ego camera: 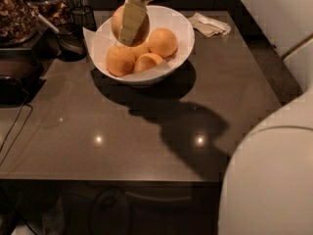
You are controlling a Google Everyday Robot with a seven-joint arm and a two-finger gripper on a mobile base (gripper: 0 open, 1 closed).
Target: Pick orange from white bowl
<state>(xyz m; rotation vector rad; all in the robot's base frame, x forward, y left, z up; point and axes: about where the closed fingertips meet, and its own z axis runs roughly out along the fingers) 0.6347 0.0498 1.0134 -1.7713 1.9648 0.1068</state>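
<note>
The white bowl point(178, 48) stands at the back of the dark table and holds four smaller deep-orange fruits point(120, 60). My gripper point(130, 24) hangs from the top edge over the bowl's back left. It is shut on the orange point(117, 19), a larger, paler round fruit. The orange is lifted above the fruits in the bowl. One pale finger point(131, 21) crosses the front of it.
A crumpled napkin point(210, 24) lies at the back right. A dark glass cup point(71, 43) with a spoon and a wire holder point(84, 16) stand left of the bowl. Containers of dried food point(17, 13) sit at the far left. My white arm body point(274, 180) fills the lower right.
</note>
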